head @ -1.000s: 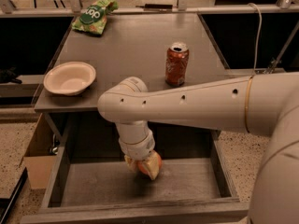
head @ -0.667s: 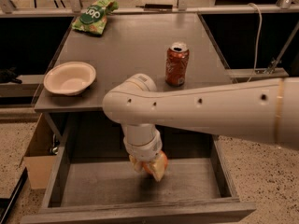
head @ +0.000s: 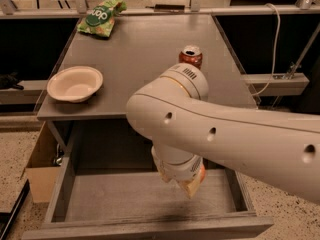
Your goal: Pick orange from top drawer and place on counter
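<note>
Here gripper is clamped on orange, abv top drawer.

a: where's the orange?
b: clamped in the tool, mostly hidden, over the floor of the top drawer, right of middle.
a: the drawer?
b: pulled open, grey, under the flat grey bench.

Tool above top drawer, counter middle free, bowl front left, soda can behind arm, bag far back.
</note>
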### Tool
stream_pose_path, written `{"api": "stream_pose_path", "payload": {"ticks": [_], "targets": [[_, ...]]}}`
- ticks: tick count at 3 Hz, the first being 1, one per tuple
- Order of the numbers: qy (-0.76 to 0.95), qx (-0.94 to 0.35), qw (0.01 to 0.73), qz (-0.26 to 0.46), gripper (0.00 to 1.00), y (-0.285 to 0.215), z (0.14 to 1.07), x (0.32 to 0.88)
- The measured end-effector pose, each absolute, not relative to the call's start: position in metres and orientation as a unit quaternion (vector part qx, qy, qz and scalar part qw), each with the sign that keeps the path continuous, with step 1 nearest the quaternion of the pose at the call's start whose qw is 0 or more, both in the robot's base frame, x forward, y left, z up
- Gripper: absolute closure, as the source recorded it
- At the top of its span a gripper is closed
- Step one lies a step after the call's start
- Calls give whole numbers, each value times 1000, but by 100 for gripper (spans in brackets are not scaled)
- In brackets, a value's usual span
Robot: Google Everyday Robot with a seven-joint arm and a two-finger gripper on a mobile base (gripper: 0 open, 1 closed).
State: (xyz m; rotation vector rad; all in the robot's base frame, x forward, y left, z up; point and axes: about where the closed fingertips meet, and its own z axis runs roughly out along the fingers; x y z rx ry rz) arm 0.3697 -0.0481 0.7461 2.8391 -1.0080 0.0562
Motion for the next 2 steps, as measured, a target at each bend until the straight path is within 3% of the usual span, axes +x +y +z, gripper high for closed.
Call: {"api": "stream_pose_path", "payload": {"ticks": [2], "targets": [[-320, 944, 57, 50, 100, -32, 776, 366]]}}
